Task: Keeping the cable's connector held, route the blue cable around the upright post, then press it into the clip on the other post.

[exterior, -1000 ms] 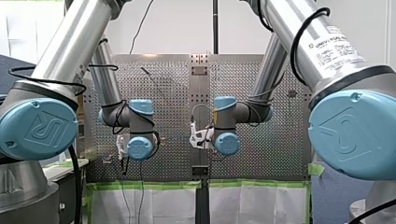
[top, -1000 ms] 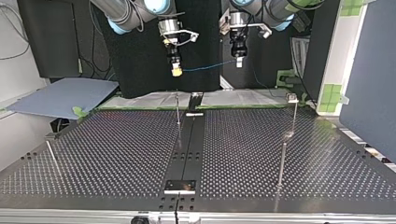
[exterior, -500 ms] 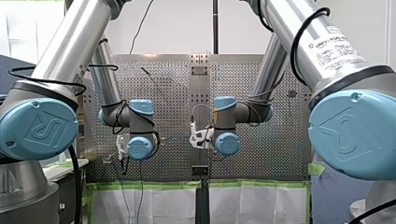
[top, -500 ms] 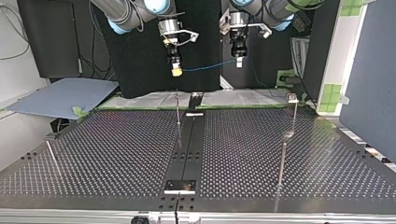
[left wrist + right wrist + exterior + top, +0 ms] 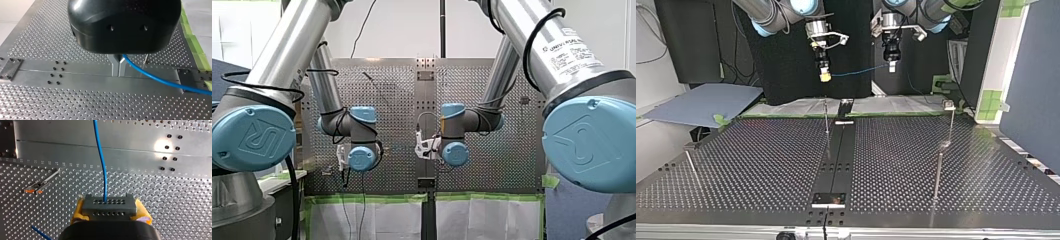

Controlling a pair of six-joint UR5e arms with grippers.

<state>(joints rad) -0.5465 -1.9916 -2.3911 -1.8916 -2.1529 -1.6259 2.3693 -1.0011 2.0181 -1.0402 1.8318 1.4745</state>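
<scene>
Blue cable (image 5: 101,162) seemingly unmoved: left gripper (image 5: 119,73) pinches it, right gripper (image 5: 110,213) clamps its connector (image 5: 109,203).

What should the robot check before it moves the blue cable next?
1. Connector clamped in my right gripper: ok.
2. Cable pinched by my left gripper: ok.
3. Cable hanging free above the table: ok.
4. Cable looped around the middle post: not ok.
5. Which post carries the clip: cannot tell, too small.
</scene>
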